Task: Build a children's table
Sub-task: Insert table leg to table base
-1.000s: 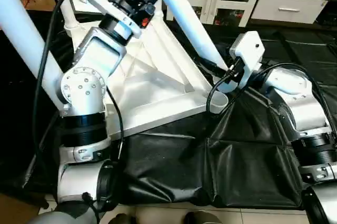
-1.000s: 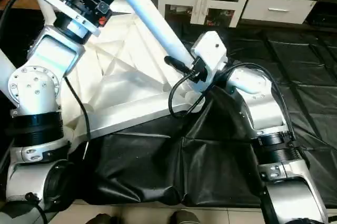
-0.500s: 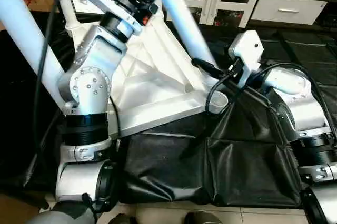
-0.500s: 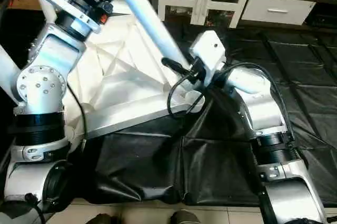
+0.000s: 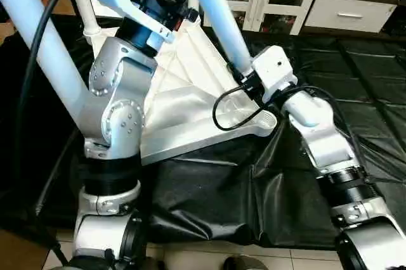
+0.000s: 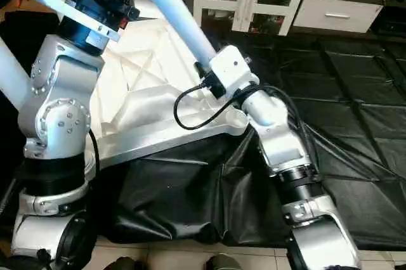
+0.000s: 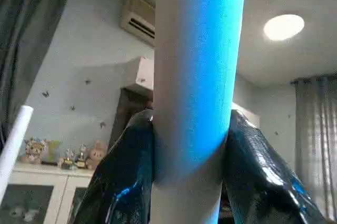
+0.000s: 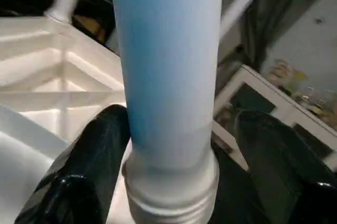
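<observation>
Leg [image 7: 195, 92] ends cut off past left gripper [image 7: 189, 145]; its socket seating possibly hidden behind right gripper [image 8: 171, 145].

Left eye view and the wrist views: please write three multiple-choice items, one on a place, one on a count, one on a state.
1. The white plastic square table top with ribbed underside lies on:
A a black sheet
B a wooden bench
C a red carpet

2. How many grippers have fingers around the long white tapered tube leg?
A none
B one
C two

3. The left gripper is:
A open, apart from the leg
B shut on the leg
C shut on a cable

Answers:
1 A, the sheet shows under its edge.
2 C, the left gripper and the right gripper both straddle it.
3 B, both fingers press the tube.
</observation>
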{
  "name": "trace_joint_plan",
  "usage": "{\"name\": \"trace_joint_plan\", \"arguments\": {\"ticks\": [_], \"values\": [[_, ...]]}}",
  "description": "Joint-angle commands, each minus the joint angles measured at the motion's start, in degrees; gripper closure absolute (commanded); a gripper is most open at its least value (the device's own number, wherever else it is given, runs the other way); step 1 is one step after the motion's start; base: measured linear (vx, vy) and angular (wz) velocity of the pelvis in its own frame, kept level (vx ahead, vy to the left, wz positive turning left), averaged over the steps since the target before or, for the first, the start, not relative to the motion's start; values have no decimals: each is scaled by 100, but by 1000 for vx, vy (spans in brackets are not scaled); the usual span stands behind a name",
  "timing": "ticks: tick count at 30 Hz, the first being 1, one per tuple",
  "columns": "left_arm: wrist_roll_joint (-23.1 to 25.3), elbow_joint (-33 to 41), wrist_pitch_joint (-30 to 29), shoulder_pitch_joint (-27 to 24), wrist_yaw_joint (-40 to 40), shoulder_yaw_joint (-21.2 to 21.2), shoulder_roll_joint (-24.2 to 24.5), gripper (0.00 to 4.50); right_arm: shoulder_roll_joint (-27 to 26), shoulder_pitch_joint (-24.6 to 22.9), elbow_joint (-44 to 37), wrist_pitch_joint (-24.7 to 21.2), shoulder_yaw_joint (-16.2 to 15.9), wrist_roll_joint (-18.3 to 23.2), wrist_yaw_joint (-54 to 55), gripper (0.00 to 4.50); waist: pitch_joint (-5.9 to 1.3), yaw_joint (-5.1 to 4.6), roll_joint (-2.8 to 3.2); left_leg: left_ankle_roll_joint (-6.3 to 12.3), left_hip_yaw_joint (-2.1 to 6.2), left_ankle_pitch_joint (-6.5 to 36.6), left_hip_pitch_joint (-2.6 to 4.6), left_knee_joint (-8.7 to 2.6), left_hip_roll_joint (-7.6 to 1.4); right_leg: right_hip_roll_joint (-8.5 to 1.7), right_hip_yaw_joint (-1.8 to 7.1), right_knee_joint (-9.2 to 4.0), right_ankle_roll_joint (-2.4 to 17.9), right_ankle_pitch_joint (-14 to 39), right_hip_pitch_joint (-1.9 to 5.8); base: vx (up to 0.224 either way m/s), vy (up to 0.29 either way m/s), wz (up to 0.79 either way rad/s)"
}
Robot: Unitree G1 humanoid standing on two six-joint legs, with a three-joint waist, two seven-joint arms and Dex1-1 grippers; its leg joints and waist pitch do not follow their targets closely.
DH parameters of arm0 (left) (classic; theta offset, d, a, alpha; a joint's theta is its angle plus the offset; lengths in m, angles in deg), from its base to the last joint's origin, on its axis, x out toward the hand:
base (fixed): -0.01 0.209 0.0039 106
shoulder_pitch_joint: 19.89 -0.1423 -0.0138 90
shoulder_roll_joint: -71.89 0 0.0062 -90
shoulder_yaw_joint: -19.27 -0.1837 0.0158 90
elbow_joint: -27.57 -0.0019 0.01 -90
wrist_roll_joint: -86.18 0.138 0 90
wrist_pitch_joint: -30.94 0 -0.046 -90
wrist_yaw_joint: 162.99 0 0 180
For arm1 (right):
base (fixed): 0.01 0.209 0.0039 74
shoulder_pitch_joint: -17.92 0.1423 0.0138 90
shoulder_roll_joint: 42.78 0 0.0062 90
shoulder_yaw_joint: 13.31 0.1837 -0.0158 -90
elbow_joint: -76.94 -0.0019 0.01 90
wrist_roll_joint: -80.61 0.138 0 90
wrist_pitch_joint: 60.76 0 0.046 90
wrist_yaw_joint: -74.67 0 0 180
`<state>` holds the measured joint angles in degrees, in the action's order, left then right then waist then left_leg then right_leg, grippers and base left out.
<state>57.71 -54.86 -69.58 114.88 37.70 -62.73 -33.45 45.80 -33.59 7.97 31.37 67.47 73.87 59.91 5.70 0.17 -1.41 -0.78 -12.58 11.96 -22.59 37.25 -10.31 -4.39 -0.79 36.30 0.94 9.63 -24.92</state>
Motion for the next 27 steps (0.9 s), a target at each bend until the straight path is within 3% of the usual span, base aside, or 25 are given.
{"name": "trace_joint_plan", "arguments": {"ticks": [1, 7, 11, 12, 15, 18, 27], "values": [[72, 106, 103, -14, -44, -43, -9, 294, -9, 108, 49, 76, 90, -66, 90, 106, -596, -9, 30, 236, 142, 459, 147, -405, -212, -209, 149, -310, 1424, 89, 380, 0, 0, 0], [78, 88, 93, -33, -23, -87, 2, 294, -82, 80, 150, 520, -41, -152, 156, 106, -586, -6, 60, 192, 141, 587, 164, -413, -212, -206, 146, -319, 1392, 147, 355, 0, 0, 0], [77, 75, 127, -45, -32, -125, 18, 294, -97, 118, 224, 559, -54, -265, 282, 106, -586, -10, 60, 173, 145, 623, 164, -417, -211, -199, 142, -320, 1376, 160, 354, 0, 0, 0], [70, 62, 135, -37, -33, -127, 19, 294, -105, 132, 260, 576, -38, -268, 286, 132, -584, -12, 57, 175, 143, 631, 160, -416, -208, -198, 142, -324, 1371, 169, 353, 0, 0, 0], [57, 39, 141, -15, -29, -126, 18, 294, -104, 147, 334, 594, -18, -261, 253, 142, -587, -12, 60, 182, 142, 629, 157, -411, -206, -202, 144, -321, 1371, 156, 356, 0, 0, 0], [47, 37, 138, -7, -23, -128, 19, 294, -129, 131, 383, 551, 33, -215, 272, 183, -589, -10, 59, 215, 142, 582, 155, -410, -207, -203, 144, -313, 1391, 93, 359, 0, 0, 0], [-57, 33, 100, 20, -11, -118, 35, 294, -129, 166, 536, 639, 40, -174, 129, 253, -590, -13, 58, 222, 142, 624, 160, -410, -211, -203, 142, -316, 1406, 141, 356, 0, 0, 0]]}}
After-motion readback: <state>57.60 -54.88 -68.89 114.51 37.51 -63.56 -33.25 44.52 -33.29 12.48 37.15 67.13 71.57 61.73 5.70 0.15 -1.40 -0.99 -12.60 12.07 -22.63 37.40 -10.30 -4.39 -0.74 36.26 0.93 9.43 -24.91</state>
